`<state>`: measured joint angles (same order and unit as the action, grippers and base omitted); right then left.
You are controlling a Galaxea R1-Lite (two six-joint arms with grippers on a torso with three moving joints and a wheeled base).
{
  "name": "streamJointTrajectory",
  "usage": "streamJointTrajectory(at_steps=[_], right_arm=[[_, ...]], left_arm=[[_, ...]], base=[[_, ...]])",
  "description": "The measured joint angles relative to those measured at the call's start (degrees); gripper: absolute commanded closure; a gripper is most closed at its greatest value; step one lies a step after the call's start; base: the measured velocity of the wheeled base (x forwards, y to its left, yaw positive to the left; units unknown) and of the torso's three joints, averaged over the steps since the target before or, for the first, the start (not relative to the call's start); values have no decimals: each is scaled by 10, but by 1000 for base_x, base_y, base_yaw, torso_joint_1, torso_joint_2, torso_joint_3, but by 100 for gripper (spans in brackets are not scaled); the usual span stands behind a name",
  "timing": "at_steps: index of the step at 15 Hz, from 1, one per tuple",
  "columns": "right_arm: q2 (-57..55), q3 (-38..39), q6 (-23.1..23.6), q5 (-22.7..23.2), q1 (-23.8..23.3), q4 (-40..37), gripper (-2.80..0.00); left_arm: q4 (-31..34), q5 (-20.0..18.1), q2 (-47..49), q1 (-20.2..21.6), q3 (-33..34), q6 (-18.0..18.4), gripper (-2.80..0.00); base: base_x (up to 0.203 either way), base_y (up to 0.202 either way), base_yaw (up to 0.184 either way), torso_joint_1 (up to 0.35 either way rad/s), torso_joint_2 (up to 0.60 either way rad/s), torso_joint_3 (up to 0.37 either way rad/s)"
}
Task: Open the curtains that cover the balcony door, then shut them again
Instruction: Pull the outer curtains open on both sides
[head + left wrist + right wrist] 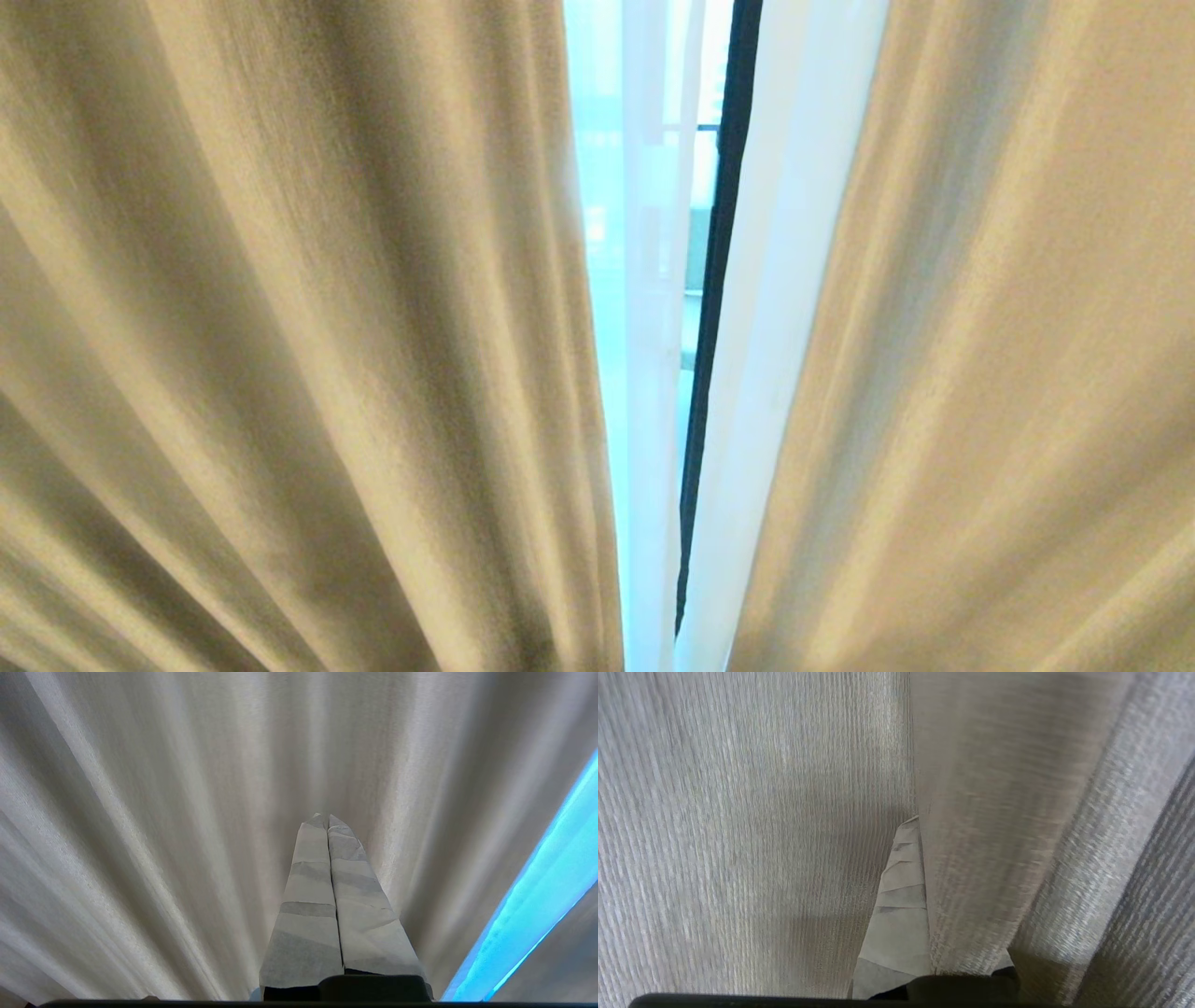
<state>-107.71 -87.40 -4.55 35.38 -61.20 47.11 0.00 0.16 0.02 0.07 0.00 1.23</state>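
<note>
- Curtains, opaque layer: two cream-beige pleated drapes, the left drape (280,336) and the right drape (980,355), fill most of the head view, with a narrow gap left between them.
- Curtains, sheer layer: thin white sheers (653,373) hang in that gap, farther off than the drapes.
- Balcony door: a dark vertical frame strip (714,280) and bright glass show through the gap, behind the sheers.
- Left claw (323,816): tape-wrapped fingers pressed together, nothing between them; the tips point at pale pleated drape fabric (163,812), with the bright gap off to one side.
- Right claw (911,823): one tape-wrapped finger (899,896) visible; a fold of drape (994,812) covers the other. Fingers drawn together on that fold.
</note>
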Motion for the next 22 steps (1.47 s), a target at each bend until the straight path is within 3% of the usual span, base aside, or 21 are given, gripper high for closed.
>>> streamJointTrajectory(at_steps=[5, 11, 19, 20, 22], right_arm=[[33, 36, 0, 31, 3, 3, 0], [84, 86, -10, 35, 33, 5, 0], [103, 96, -10, 48, 52, 5, 0], [104, 98, -10, 48, 53, 5, -280], [105, 106, -11, 48, 54, 15, -280]], left_arm=[[0, 0, 0, 0, 0, 0, 0], [0, 0, 0, 0, 0, 0, 0], [0, 0, 0, 0, 0, 0, 0], [0, 0, 0, 0, 0, 0, 0], [0, 0, 0, 0, 0, 0, 0]], base=[[0, 0, 0, 0, 0, 0], [0, 0, 0, 0, 0, 0], [0, 0, 0, 0, 0, 0], [0, 0, 0, 0, 0, 0], [0, 0, 0, 0, 0, 0]])
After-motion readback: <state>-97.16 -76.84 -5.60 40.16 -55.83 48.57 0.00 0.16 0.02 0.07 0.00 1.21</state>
